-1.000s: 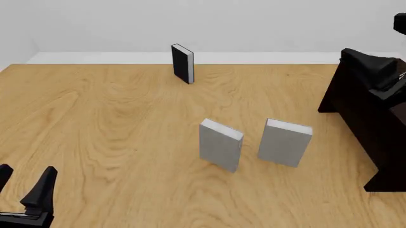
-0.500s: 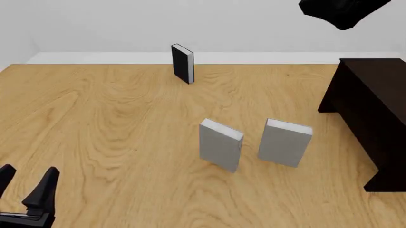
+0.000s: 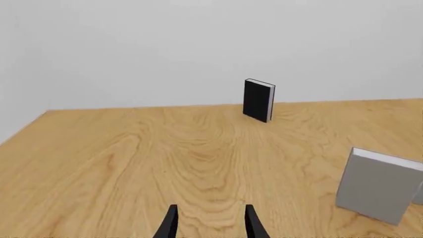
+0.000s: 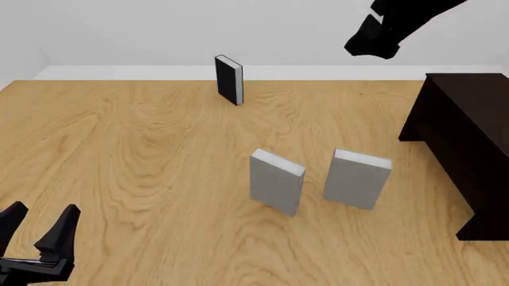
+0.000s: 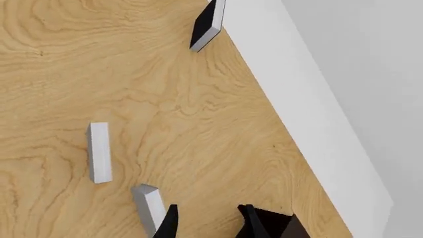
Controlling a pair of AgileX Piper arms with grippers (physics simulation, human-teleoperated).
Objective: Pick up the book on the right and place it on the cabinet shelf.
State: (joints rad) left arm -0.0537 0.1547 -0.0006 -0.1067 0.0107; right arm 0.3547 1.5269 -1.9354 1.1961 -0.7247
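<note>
No readable text — no labels, brands or numbers.
The two grey books (image 4: 356, 179) (image 4: 276, 182), the black book (image 4: 228, 79) beyond them and the dark cabinet (image 4: 465, 137) all show plain faces — nothing printed.

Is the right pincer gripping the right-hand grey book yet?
No: the right pincer hangs high over the far table, while the grey book stands untouched.

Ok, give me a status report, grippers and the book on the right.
Left gripper open, low, near table edge. Right gripper open, high above the far table, empty. Right grey book upright, untouched, beside cabinet. Other grey book stands close alongside.
</note>
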